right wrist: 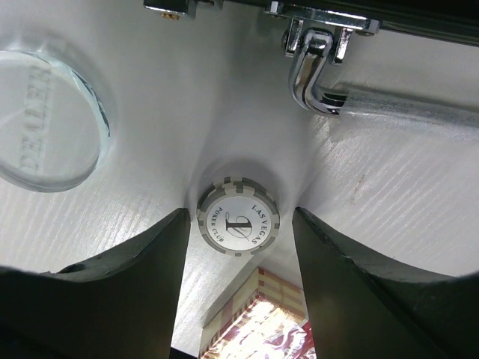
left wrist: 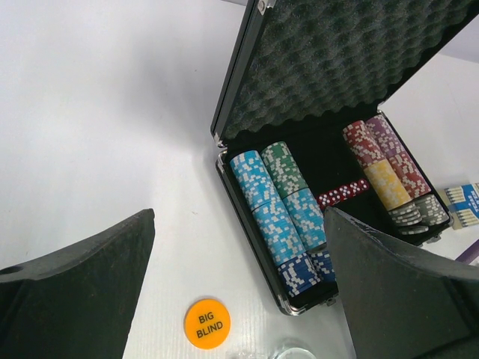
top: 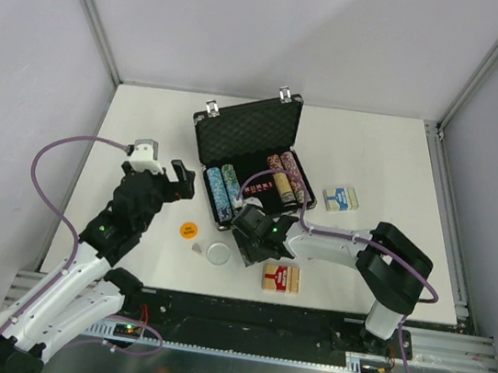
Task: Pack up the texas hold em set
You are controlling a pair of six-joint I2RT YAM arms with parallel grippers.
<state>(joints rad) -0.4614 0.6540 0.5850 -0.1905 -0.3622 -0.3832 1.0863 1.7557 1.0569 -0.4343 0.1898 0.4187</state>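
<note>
Grey-white round poker chip [right wrist: 238, 218] lies flat on white table [right wrist: 157, 112], centred between right gripper's [right wrist: 240, 224] spread-apart fingers, just clear of open black briefcase's [top: 240, 136] chrome handle [right wrist: 316, 75]; left gripper [left wrist: 239, 224], also open-jawed, sits farther away.

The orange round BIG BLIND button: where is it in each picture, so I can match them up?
Top external: the orange round BIG BLIND button lies below-left of the open black silver-trimmed briefcase.
Left wrist: bottom centre, left of the briefcase's front corner.
Right wrist: not in it.
Shared landmark: the briefcase; the right wrist shows only its front edge and chrome handle.
</note>
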